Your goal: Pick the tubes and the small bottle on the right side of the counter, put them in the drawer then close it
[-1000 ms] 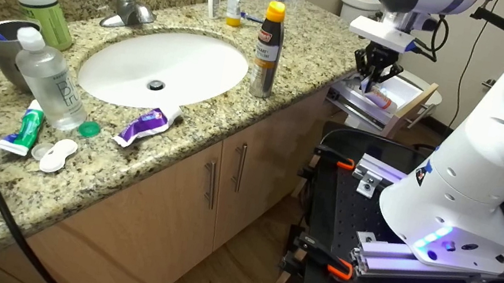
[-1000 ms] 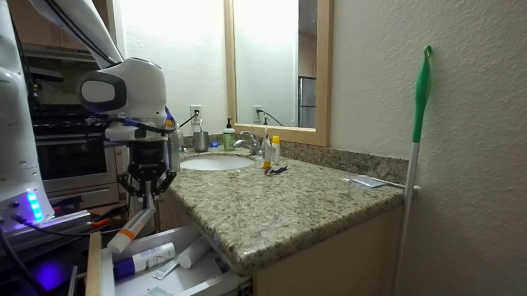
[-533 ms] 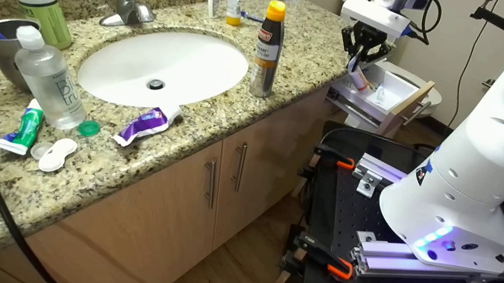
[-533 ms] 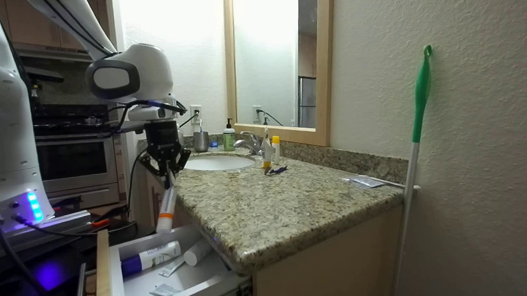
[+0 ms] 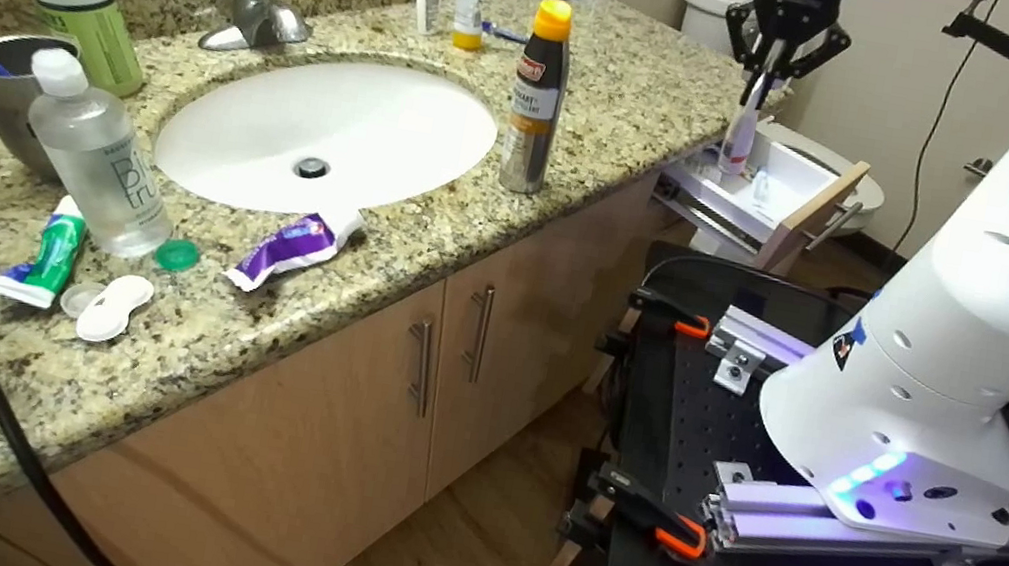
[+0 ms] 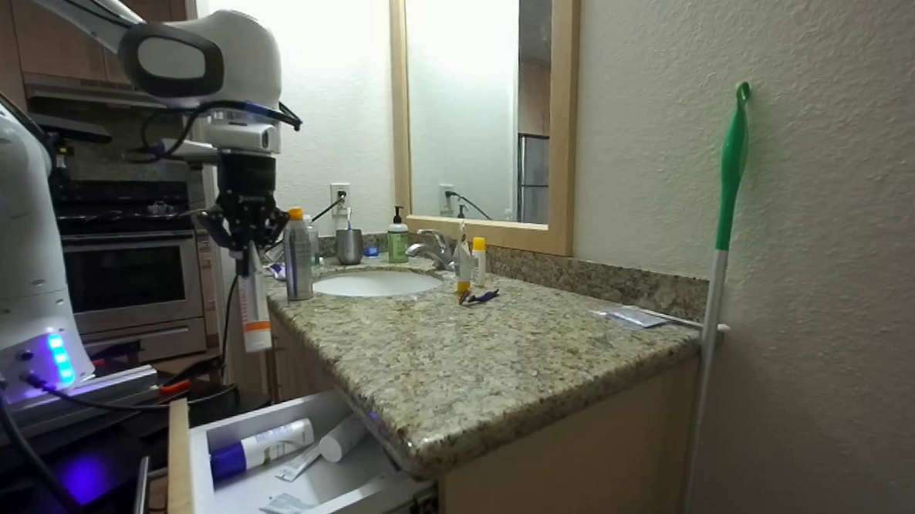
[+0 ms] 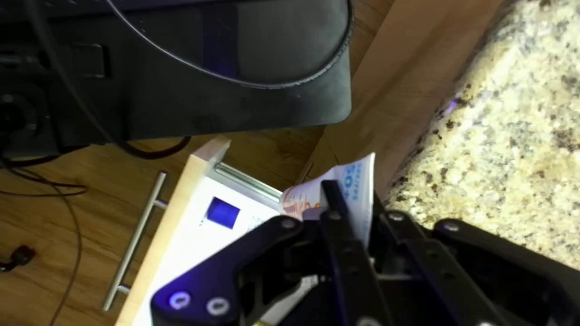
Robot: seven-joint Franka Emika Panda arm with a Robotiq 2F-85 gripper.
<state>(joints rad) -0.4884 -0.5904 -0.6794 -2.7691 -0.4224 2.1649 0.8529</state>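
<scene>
One white tube (image 6: 255,306) clamped in the jaws | may be dropped past far wall of drawer (image 6: 294,410) if released here | depth unclear

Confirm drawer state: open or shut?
Open. In both exterior views the drawer stands pulled out from under the counter, its inside showing.

The arm (image 5: 944,322) reaches out, wrist (image 6: 252,61) high, fingers (image 7: 336,201) pointing down, pinched in a grip beside the front edge of the counter (image 6: 431,358).
</scene>
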